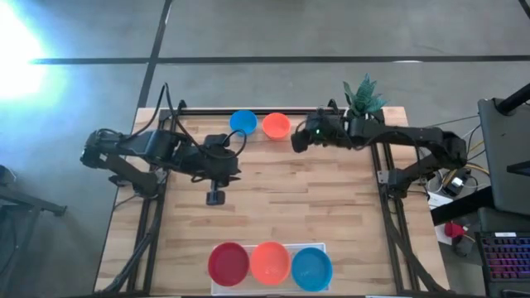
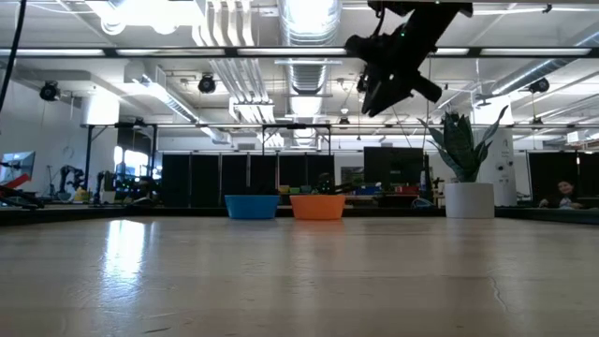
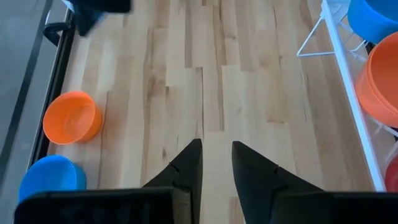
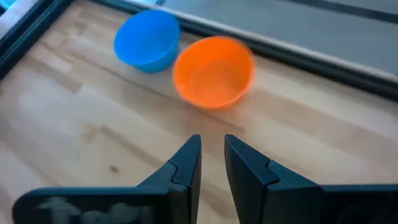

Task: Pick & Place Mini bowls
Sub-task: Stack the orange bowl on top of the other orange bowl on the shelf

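1. The right gripper point(image 1: 296, 142) hangs in the air above the wooden slatted table point(image 1: 273, 207), near its far edge; the low view shows it well clear of the surface point(image 2: 382, 94). Its two dark fingers point(image 4: 186, 163) are partly open, with a clear gap between them and nothing pinched.
2. Just ahead of that pincer sits a small round glossy orange plastic bowl point(image 4: 213, 71), upright on the table and apart from the fingertips. In the high view the bowl point(image 1: 276, 126) is just beside the pincer, toward the far edge.
3. A small round glossy blue plastic bowl point(image 4: 147, 39) stands right next to the orange one, on the side away from the right pincer; I cannot tell whether the two touch. The high view shows it too point(image 1: 243, 122).
4. The left gripper point(image 1: 217, 197) waits over the middle of the table, its fingers point(image 3: 188, 168) a little apart and empty. From it, the two far bowls lie well off to one side.
5. On its other side, at the near edge, a white rectangular lattice tray point(image 1: 321, 249) holds three more bowls in a row: a red bowl point(image 1: 228, 262), a second orange bowl point(image 1: 270, 261) and a second blue bowl point(image 1: 312, 268).
6. A small green plant in a white pot point(image 2: 468, 178) stands behind the right pincer, at the far corner.
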